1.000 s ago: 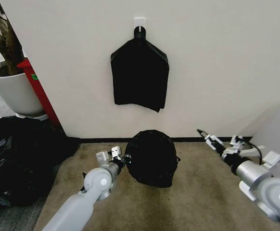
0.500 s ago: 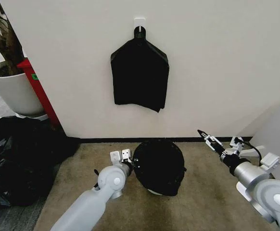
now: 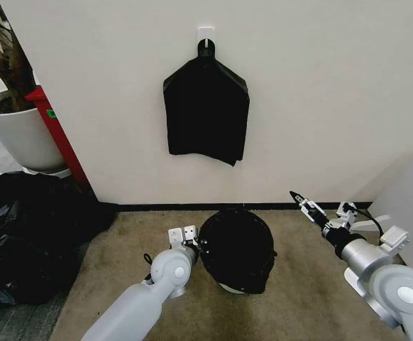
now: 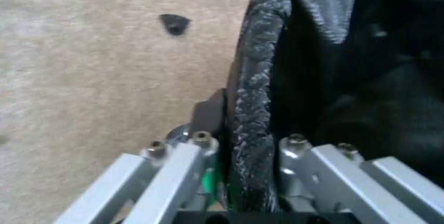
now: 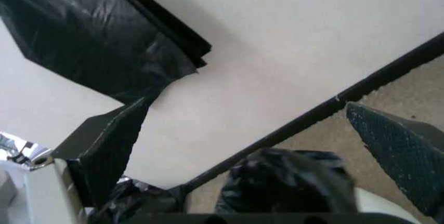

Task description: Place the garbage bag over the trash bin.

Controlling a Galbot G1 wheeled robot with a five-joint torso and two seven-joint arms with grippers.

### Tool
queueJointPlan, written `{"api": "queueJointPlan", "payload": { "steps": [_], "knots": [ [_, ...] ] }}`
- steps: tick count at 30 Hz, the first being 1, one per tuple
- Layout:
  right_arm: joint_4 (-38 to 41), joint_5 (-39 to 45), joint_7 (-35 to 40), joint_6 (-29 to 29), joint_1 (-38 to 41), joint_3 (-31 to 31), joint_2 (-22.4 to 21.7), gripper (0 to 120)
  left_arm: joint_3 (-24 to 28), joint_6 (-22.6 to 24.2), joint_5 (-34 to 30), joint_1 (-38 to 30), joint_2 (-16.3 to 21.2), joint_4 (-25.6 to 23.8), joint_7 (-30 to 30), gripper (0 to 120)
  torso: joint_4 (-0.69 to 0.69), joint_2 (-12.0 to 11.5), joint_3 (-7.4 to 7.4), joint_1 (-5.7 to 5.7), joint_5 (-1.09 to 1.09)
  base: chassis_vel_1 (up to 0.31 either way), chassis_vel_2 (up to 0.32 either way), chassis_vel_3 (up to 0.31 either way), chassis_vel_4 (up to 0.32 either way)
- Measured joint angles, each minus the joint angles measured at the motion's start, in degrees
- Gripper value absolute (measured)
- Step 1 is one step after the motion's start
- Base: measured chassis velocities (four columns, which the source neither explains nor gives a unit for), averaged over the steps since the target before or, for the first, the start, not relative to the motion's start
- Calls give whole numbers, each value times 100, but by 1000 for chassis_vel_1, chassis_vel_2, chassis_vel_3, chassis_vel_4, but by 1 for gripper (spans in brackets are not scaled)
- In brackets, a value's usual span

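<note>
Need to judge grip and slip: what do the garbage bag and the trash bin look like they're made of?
The garbage bag looks like thin black plastic film, glossy and crinkled; the left wrist view shows its bunched, wrinkled edge between the left gripper's opening fingers. The trash bin shows just a smooth white sliver below the bag, probably hard plastic. The right gripper hangs open beside them.

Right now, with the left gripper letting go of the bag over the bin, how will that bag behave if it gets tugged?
The garbage bag looks thin and crinkled, so probably floppy and light. Its glossy film, bunched in the left gripper, may slip or tear. The trash bin beneath seems small, so it could tip.
</note>
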Motion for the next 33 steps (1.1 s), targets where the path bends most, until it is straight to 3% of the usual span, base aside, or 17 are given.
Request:
{"api": "queueJointPlan", "payload": {
  "steps": [19,23,28,31,33],
  "knots": [
    [230,-106,19,27,17,-168,-88,100,-168,-230,188,156,297,-772,137,93,-1,0,0,0,0,0,0,0,0],
    [227,-156,-71,30,16,-132,-89,100,-320,-336,186,199,416,-967,307,99,-1,0,0,0,0,0,0,0,0],
    [188,-1506,-557,221,-54,-219,-129,100,-521,-1206,1022,274,724,-1152,1045,100,-1,0,0,0,1,0,0,0,0],
    [-69,-3896,-1525,870,-232,-406,-169,100,-1075,-2591,3044,473,1077,-1072,2387,100,-1,0,-1,0,0,0,0,0,0],
    [-210,-4597,-1749,1180,-303,-472,-125,100,-1285,-2955,3578,649,1250,-1065,2837,100,-1,0,-2,0,1,0,0,0,0]
  ]
}}
